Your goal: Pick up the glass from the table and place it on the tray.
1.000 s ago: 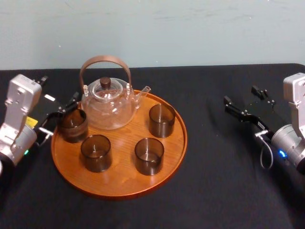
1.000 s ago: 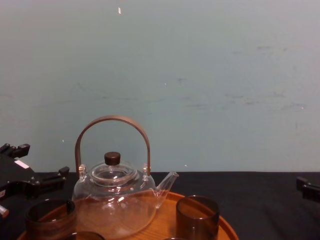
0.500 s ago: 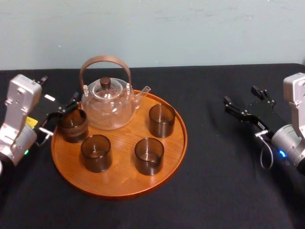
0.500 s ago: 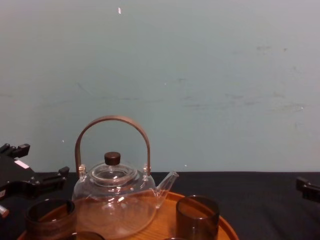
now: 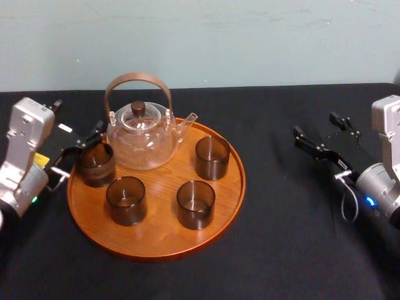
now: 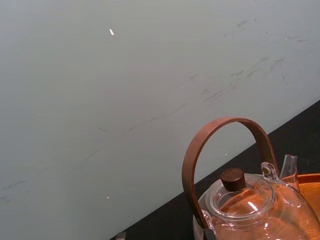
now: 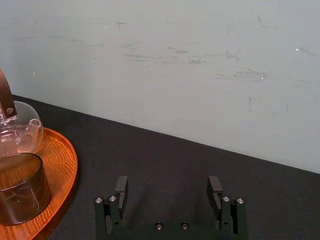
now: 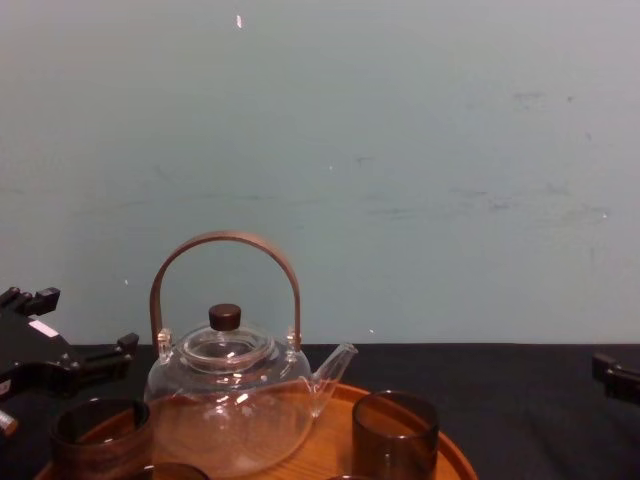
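The round orange-brown tray (image 5: 156, 232) lies left of centre on the black table. Several dark glasses stand on it. One glass (image 5: 95, 164) stands at the tray's left edge, beside the clear teapot (image 5: 140, 134). My left gripper (image 5: 80, 150) is open at that edge, both fingers higher than this glass's rim, and the fingers seem not to touch it. From the chest the glass (image 8: 100, 432) sits lower than the left gripper (image 8: 78, 325). My right gripper (image 5: 319, 129) hovers open over the table's right side, well clear of the tray (image 7: 60, 165); the right gripper (image 7: 167, 192) holds nothing.
The other glasses stand at the tray's front left (image 5: 125, 200), front right (image 5: 195, 204) and back right (image 5: 212, 157). The teapot's brown handle (image 6: 225, 130) arches high. A pale wall closes the back of the table. Bare black cloth (image 5: 294, 237) lies between the tray and the right arm.
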Controlling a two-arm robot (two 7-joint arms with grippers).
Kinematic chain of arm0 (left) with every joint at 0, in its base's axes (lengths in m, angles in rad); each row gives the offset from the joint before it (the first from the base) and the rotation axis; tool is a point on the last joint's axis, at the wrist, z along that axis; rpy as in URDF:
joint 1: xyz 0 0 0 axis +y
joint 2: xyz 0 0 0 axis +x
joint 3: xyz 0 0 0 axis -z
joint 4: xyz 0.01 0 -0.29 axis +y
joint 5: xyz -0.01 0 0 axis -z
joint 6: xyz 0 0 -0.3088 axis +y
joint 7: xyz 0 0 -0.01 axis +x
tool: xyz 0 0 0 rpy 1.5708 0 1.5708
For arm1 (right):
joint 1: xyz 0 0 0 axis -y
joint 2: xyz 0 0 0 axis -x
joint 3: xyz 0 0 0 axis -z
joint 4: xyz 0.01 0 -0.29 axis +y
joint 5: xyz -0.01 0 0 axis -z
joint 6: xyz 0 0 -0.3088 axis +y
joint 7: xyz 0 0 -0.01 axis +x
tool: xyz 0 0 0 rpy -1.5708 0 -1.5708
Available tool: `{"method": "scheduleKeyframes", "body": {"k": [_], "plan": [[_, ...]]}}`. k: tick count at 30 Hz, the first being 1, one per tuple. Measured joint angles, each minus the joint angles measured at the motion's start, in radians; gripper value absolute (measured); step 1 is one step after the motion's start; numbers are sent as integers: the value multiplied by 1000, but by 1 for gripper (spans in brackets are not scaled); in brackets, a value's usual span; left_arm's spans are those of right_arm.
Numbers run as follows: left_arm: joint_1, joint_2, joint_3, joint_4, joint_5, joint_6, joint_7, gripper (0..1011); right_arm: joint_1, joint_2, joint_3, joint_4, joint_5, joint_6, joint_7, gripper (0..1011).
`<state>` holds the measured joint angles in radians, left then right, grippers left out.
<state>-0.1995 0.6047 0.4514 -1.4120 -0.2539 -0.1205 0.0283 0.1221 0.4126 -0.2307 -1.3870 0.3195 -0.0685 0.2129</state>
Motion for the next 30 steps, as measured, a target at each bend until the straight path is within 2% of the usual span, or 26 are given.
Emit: {"method": "scheduleKeyframes", "body": {"k": [30], "plan": [[0,0,0,0,0,0,0,1001,0,0,0,0,1,0,0,1002]]}}
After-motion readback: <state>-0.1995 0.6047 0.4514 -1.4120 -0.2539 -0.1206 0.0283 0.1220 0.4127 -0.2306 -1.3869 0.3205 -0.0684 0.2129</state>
